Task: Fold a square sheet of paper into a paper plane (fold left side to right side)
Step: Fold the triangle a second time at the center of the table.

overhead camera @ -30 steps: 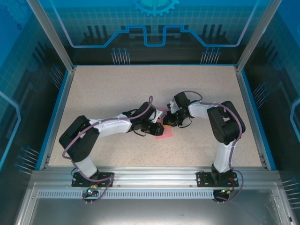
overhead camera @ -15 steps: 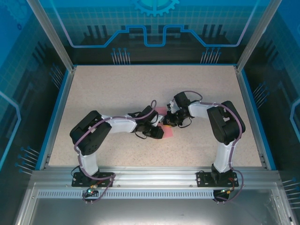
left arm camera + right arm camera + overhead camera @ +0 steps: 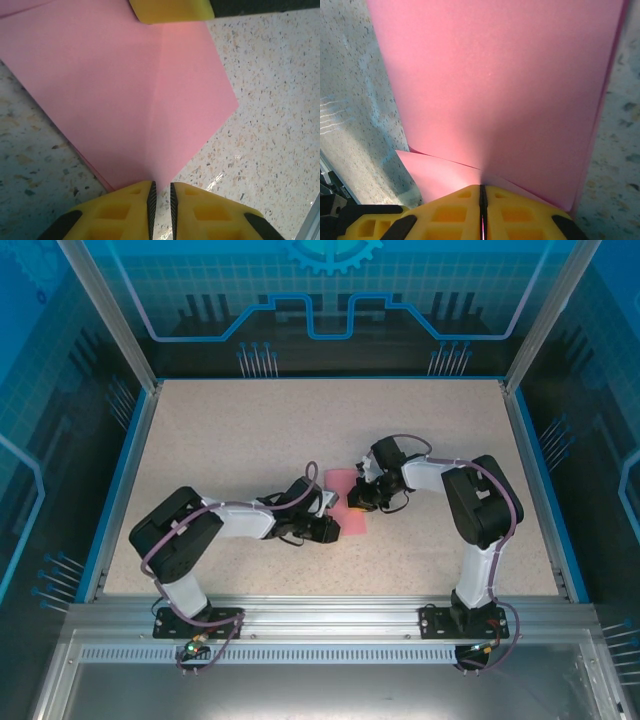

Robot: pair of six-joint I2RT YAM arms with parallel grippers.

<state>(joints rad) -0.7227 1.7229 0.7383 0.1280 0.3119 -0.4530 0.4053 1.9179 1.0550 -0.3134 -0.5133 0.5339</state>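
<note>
Mid-worktop (image 3: pixel 250 430), the thin pink-red paper square (image 3: pixel 495 90) is pinched by the right claw (image 3: pixel 481 189). Its crease (image 3: pixel 155 125) should be pressed flat by the almost-closed left claw (image 3: pixel 161 187).

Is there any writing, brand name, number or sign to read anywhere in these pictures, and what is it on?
No readable text anywhere.
Pink paper: plain, unmarked.
Yellow fingers: no lettering.
Blue back wall: a gear drawing and circuit-like lines, no words.
Arm bases: any label there is too small to read.
</note>
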